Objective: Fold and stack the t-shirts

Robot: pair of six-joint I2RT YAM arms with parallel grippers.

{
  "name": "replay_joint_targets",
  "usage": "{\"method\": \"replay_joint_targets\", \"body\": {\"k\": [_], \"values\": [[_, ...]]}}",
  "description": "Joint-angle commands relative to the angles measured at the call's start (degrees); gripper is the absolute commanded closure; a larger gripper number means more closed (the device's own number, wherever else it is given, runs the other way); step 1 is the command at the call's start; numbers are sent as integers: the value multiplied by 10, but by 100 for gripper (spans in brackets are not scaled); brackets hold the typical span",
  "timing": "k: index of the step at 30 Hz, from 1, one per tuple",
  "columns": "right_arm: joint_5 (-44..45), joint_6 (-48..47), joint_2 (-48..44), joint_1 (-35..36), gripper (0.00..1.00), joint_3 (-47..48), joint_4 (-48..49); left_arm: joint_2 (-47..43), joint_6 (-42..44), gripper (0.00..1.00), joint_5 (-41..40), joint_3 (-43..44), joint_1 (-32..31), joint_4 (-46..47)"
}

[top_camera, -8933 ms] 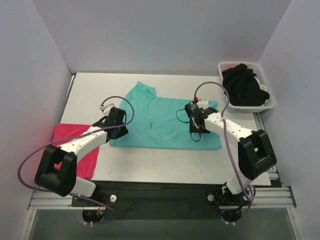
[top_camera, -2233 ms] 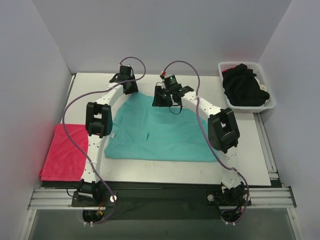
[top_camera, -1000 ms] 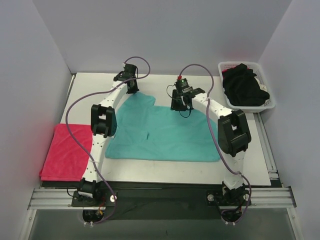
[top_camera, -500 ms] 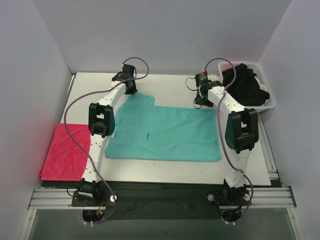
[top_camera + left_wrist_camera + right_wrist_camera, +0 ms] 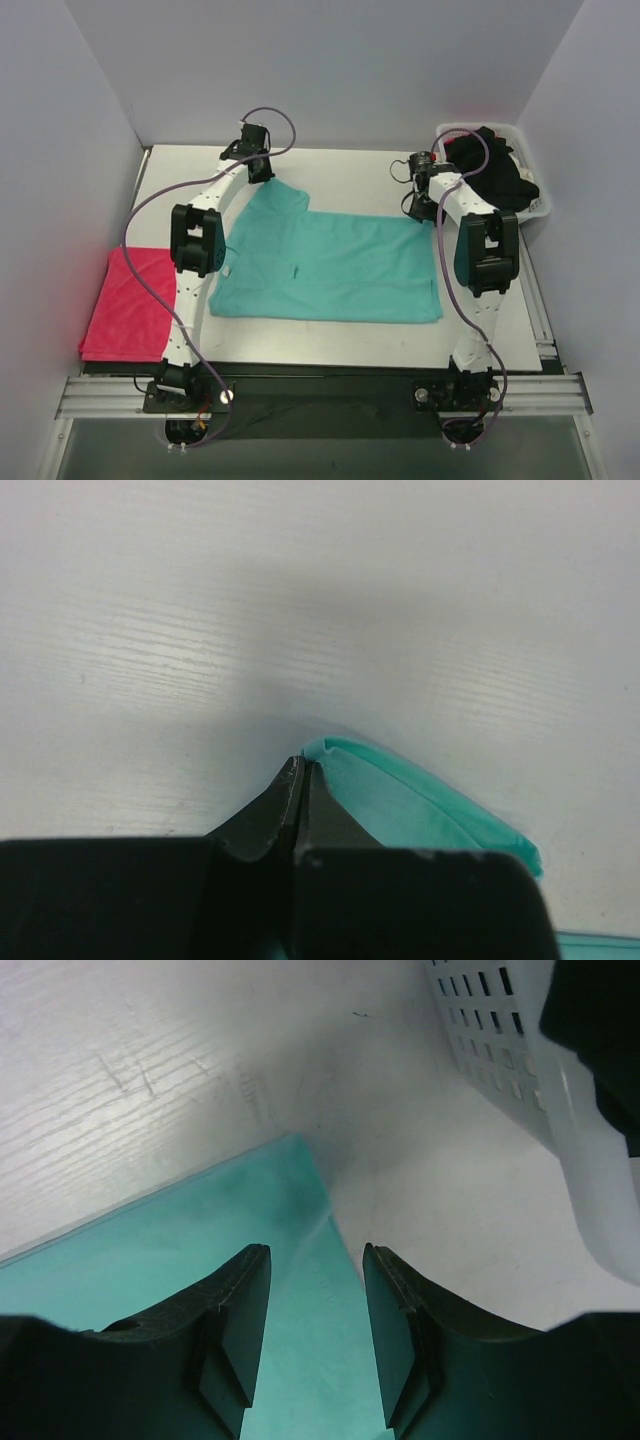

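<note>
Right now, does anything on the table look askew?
The teal t-shirt lies unevenly: its far left corner, pinched by the left gripper, juts past the rest of its far edge. The right gripper is open.

Table [image 5: 350, 172] holds teal t-shirt [image 5: 340, 265], red t-shirt [image 5: 130, 310] (1 basket [image 5: 500, 218] too).

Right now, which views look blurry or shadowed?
Top external: sharp, evenly lit, a pink cast on the wall beside the pinkish-red t-shirt. Left wrist: left gripper a dark blur, soft shadow on the table beyond the teal t-shirt. Right wrist: right gripper soft-edged, white basket bright.
</note>
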Motion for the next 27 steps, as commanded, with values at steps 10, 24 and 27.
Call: {"method": "replay_joint_targets", "body": {"k": [10, 24, 27], "values": [[-57, 3, 66, -36, 60, 66, -34, -93, -6, 100, -2, -33, 4, 53], [-74, -16, 105, -43, 60, 136, -47, -106, -1, 100, -7, -46, 4, 53], [-87, -19, 122, -44, 61, 162, -62, -108, 0, 100, -8, -47, 5, 52]]}}
